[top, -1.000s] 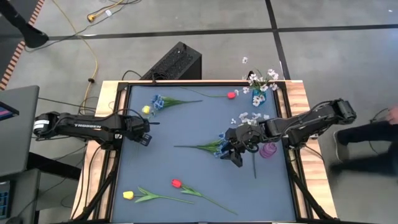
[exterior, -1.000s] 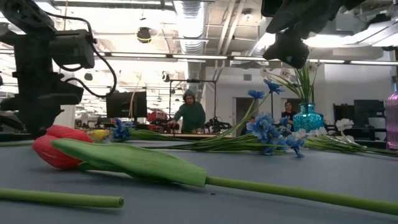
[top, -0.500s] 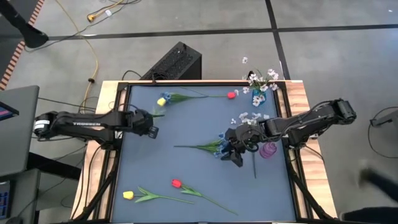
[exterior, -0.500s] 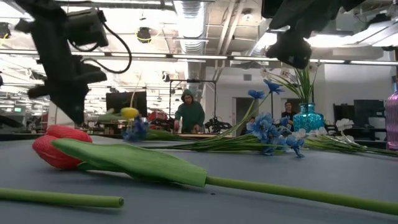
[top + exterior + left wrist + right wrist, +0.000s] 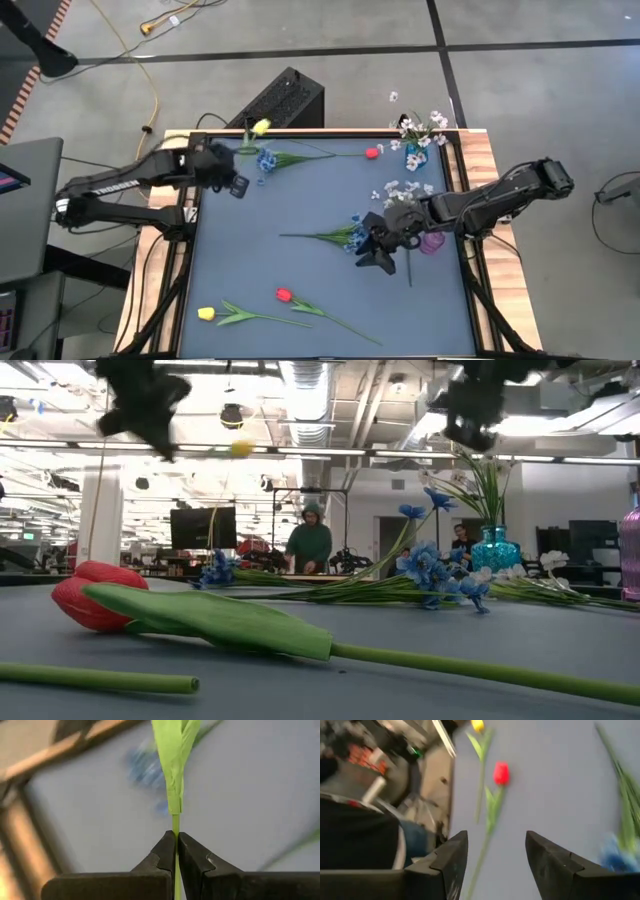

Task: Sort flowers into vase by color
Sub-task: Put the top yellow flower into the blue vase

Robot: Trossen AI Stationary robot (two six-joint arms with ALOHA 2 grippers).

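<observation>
Yellow tulip pinched and lifted by the left arm; right arm spread above the blue spray.

High view: the left gripper [image 5: 238,186] is seen at the far-left corner of the table [image 5: 300,290], the yellow tulip [image 5: 261,127] raised over the far edge; a blue vase [image 5: 415,159] stands far right, a purple vase [image 5: 431,241] at the right edge. Low view: the yellow bud [image 5: 240,449] hangs high, clear of the mat. Left wrist view: the fingers [image 5: 165,855] are pressed together on the thin stem [image 5: 175,822], just below the leaves. The carry is judged best done slowly, stem kept vertical, bud kept uppermost. Right wrist view: the right gripper [image 5: 496,855] is held spread, nothing between its fingers; the blue spray [image 5: 352,237] lies just beside it.
</observation>
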